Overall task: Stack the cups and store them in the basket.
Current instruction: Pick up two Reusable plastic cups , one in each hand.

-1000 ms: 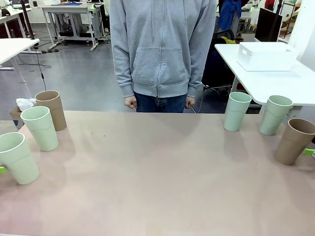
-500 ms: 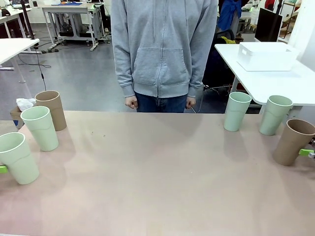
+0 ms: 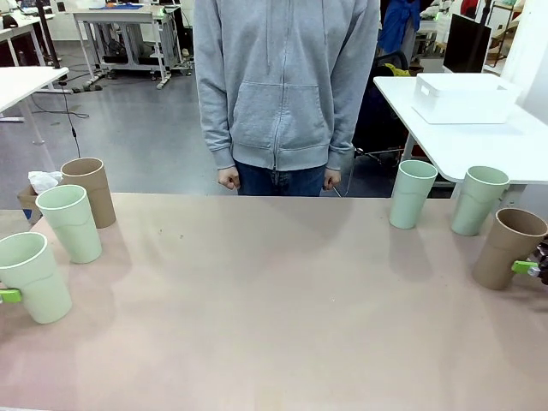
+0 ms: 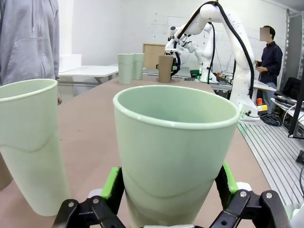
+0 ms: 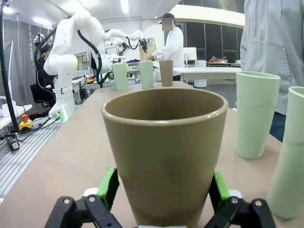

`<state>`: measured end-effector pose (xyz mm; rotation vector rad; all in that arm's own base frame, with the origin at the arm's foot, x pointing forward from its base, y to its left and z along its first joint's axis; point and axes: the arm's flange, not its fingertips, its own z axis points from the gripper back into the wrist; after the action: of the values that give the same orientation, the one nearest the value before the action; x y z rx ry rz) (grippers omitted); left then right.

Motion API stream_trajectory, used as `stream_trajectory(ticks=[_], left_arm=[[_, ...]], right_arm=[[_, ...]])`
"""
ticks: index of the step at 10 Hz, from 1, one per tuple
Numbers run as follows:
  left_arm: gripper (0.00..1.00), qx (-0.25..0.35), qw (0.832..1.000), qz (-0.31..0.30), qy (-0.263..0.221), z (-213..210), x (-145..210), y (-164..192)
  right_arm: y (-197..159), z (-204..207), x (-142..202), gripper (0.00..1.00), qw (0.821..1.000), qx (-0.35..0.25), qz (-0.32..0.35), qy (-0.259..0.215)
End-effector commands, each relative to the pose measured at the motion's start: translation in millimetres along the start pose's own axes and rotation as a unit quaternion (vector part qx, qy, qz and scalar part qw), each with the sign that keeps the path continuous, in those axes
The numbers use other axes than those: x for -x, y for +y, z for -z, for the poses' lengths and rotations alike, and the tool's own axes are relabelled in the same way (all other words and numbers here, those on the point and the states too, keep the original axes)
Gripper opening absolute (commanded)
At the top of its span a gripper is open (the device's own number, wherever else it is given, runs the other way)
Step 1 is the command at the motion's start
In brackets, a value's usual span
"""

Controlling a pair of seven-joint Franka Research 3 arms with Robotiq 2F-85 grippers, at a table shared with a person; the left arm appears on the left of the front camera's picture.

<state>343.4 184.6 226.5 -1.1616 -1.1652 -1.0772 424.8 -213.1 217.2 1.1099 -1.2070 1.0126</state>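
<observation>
Now the left tool (image 4: 170, 181) is clenched on the nearest mint green cup (image 4: 175, 137). Its green pads (image 4: 112, 183) press on both sides of the lower wall. This cup stands at the left edge of the table (image 3: 274, 325). Just beyond it stands the second mint green cup (image 3: 70, 224), and close behind that one the left tan-brown cup (image 3: 90, 190).

The right tool (image 5: 164, 189) grasps the right tan-brown cup (image 5: 165, 152) in the same way, at the right edge of the table. Farther from the robot stand the third mint green cup (image 3: 412, 193) and the fourth mint green cup (image 3: 478, 199), apart from each other.

The white basket (image 3: 462, 97) rests on a white side table (image 3: 514, 150) at the far right, well apart from all cups. A person in a grey hooded jacket (image 3: 282, 86) stands at the far side.
</observation>
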Motion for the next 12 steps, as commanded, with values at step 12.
stream_trajectory(ticks=[12], left_arm=[[1.00,-0.001,1.000,0.023,-0.007,33,4,-14]], right_arm=[[3,35,-7,1.00,1.000,0.014,0.013,0.002]])
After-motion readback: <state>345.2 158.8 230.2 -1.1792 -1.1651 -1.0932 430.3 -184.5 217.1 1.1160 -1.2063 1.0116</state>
